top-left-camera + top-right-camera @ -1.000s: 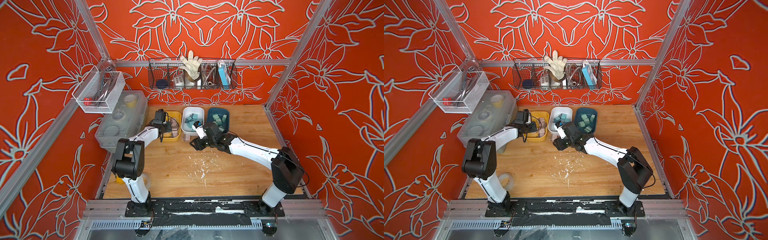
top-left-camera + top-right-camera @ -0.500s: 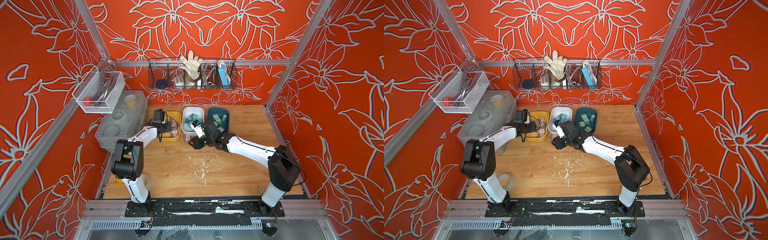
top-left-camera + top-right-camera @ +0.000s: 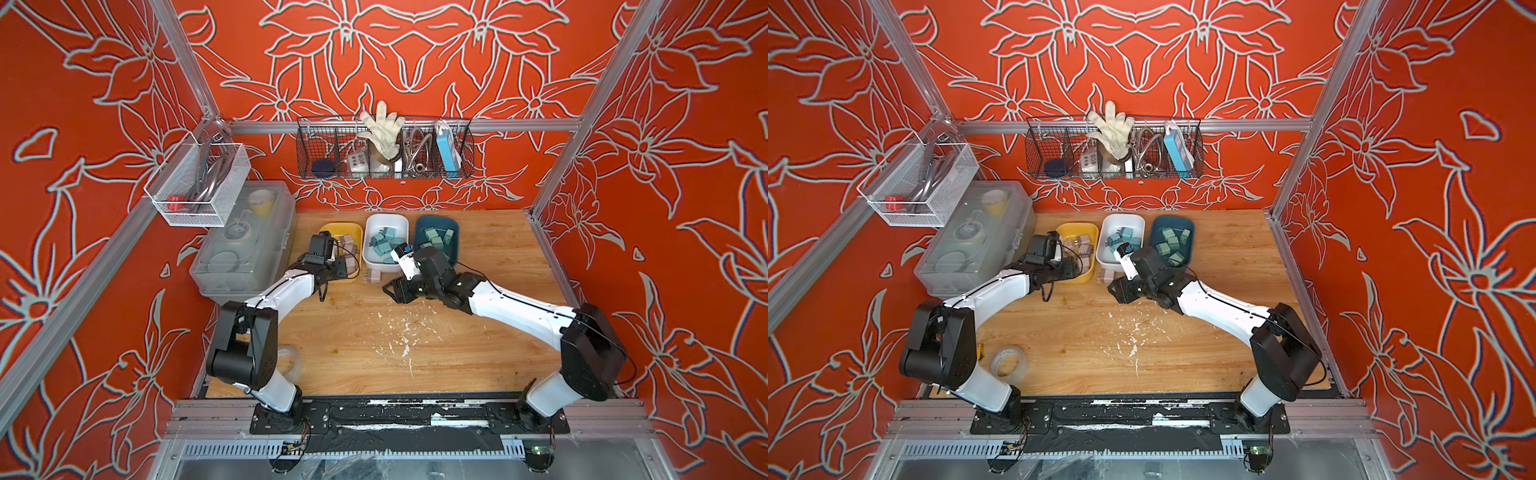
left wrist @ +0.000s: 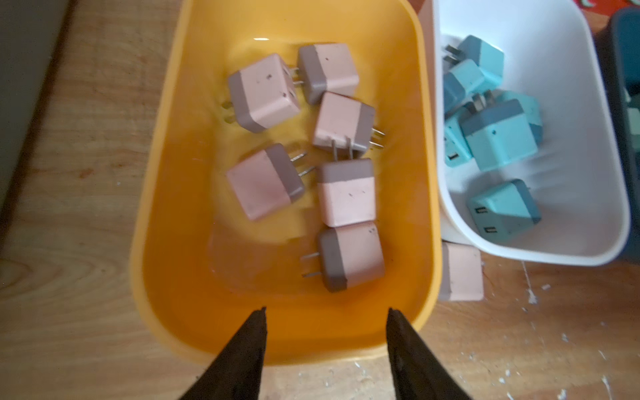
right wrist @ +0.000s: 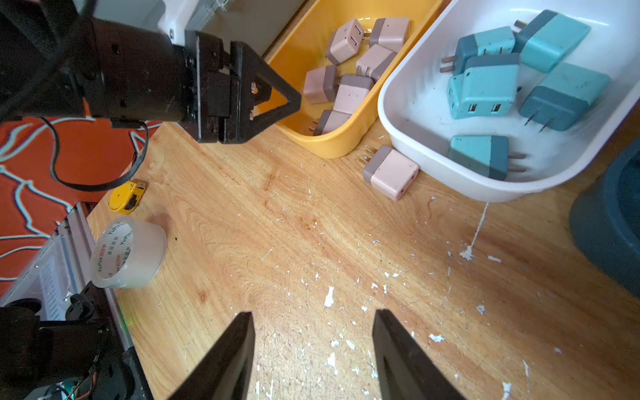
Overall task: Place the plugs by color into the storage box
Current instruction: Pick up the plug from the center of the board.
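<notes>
Orange floral walls [image 3: 395, 62] enclose a wooden tabletop [image 3: 374, 332] flecked with white chips. Sorted plugs [image 4: 346, 192] sit in three bins [image 4: 166, 173] at its back; one pink plug [image 5: 391, 173] lies on the wood just beside the white bin [image 5: 415, 121]. Left hand [image 4: 325, 311] and right hand [image 5: 313, 313] gape, empty.

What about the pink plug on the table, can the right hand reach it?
Probably yes. The right hand is open and empty, and only bare tabletop lies between it and the pink plug beside the white bin.
</notes>
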{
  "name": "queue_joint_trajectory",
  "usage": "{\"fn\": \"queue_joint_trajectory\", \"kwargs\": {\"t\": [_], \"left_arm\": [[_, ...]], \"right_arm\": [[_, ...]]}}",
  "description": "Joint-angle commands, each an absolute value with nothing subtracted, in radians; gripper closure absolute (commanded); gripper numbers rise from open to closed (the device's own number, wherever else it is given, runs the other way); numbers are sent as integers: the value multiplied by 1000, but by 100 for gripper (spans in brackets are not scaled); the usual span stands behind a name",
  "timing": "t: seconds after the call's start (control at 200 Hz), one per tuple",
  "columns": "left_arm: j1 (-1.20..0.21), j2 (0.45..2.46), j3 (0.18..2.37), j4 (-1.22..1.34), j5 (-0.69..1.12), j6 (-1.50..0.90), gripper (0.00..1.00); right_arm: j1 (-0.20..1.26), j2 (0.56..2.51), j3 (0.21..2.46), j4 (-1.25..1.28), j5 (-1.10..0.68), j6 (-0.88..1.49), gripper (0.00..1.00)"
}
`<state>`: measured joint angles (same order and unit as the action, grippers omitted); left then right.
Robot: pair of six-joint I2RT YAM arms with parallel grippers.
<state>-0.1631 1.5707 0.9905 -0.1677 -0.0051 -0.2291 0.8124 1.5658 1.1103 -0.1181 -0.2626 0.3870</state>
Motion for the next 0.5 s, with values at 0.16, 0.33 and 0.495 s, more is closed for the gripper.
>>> {"fn": "queue_joint_trajectory", "kwargs": {"t": [0.16,0.33,0.495], "left_arm": [[-268,1457,944,-167,-45,-247,45],[-333,1430,931,-172,-63,-252,45],[-397,1470,946,-167,-91,-262,46]], "right_arm": [[814,1471,1037,-99,-240,419,41],[814,1407,991,-91,-220,422,40],[815,1356,952,-97,-193,409,40]]}}
